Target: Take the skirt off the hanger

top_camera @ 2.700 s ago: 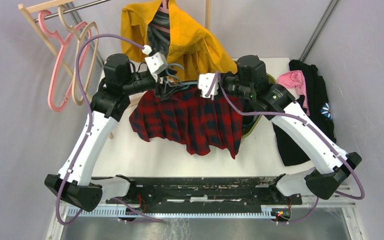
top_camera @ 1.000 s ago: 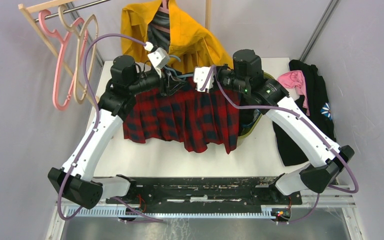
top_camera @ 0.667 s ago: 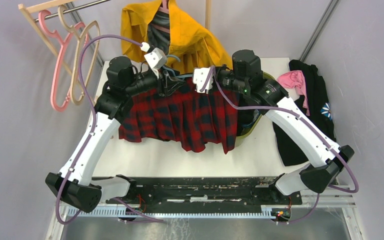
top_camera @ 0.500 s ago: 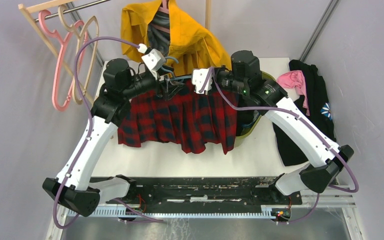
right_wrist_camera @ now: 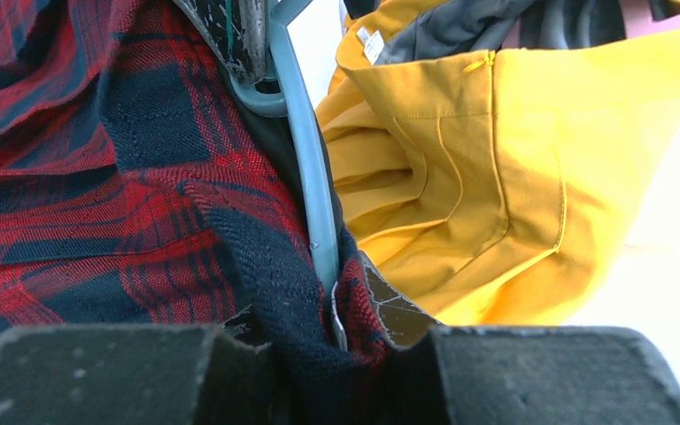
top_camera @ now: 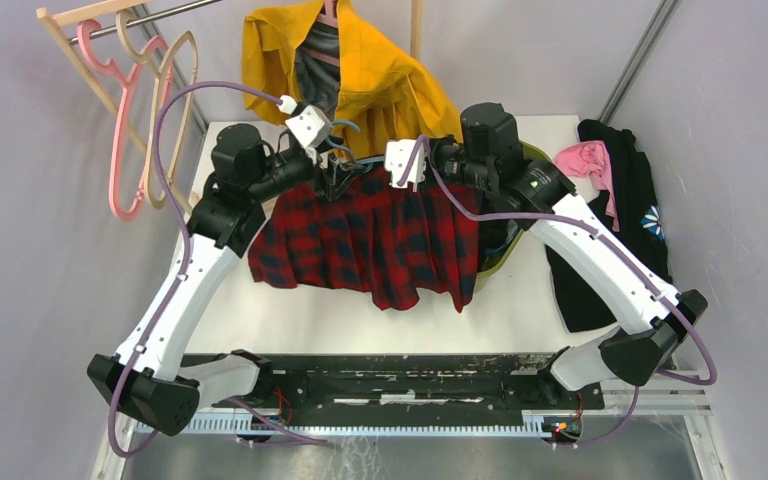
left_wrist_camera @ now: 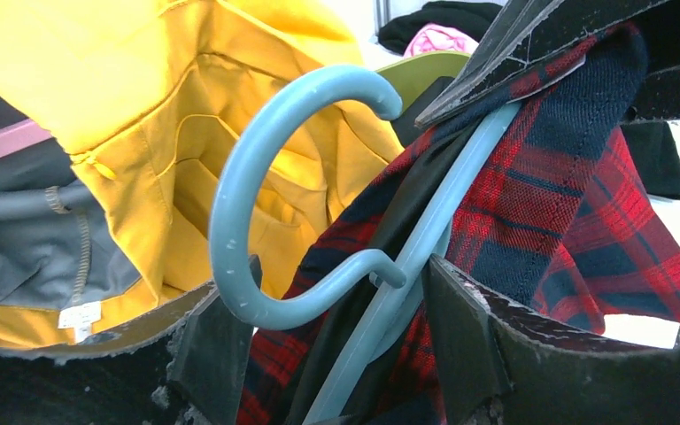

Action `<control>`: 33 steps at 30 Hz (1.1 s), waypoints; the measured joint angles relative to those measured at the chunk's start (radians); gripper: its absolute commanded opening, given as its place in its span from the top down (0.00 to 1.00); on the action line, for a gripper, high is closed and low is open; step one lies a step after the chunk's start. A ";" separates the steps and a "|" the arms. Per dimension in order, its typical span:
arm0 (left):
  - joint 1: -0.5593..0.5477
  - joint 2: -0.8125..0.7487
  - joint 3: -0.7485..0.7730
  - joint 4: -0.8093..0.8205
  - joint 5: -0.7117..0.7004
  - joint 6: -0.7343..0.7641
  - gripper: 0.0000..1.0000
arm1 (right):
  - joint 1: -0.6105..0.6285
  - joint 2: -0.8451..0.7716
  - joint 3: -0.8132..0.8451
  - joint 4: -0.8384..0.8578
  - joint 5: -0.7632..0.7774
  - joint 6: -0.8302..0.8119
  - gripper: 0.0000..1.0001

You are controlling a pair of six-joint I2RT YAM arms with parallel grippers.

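A red and dark plaid skirt (top_camera: 375, 230) hangs from a light blue hanger (top_camera: 360, 158), held in the air over the white table (top_camera: 290, 315). My left gripper (top_camera: 335, 178) is open around the hanger's neck just under its hook; in the left wrist view the hook (left_wrist_camera: 257, 177) curls up between my fingers, with the gripper (left_wrist_camera: 341, 332) around the neck. My right gripper (top_camera: 415, 168) is shut on the skirt's waistband. The right wrist view shows the gripper (right_wrist_camera: 319, 323) pinching the waistband (right_wrist_camera: 266, 266) against the hanger's bar (right_wrist_camera: 305, 168) and a metal clip.
A yellow jacket (top_camera: 380, 70) hangs at the back, close behind both grippers. Pink and beige hangers (top_camera: 130, 110) hang on a rack at the left. An olive green tub (top_camera: 505, 260) sits behind the skirt's right side. A black garment (top_camera: 625, 210) and a pink cloth (top_camera: 585, 158) lie at the right.
My left arm swung left and then back right with the hanger, and the skirt's left hem swayed with it. My right arm shifted slightly left, then held still.
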 measured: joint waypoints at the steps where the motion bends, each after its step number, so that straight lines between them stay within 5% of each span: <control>1: 0.002 0.003 -0.011 0.018 0.012 -0.005 0.25 | 0.000 0.000 0.000 -0.008 0.003 0.000 0.99; 11: 0.003 0.059 -0.133 0.222 0.231 -0.125 0.33 | -0.005 0.000 -0.005 -0.024 0.016 -0.002 0.99; 17: 0.007 0.053 -0.168 0.242 0.279 -0.143 0.96 | -0.005 0.003 -0.005 -0.052 0.012 -0.016 0.99; 23: 0.008 0.051 -0.166 0.236 0.267 -0.142 0.97 | -0.004 0.003 -0.005 -0.053 0.011 -0.023 0.99; 33: -0.032 0.031 0.053 0.018 -0.026 -0.083 0.97 | -0.003 0.003 -0.005 0.090 0.028 -0.039 0.99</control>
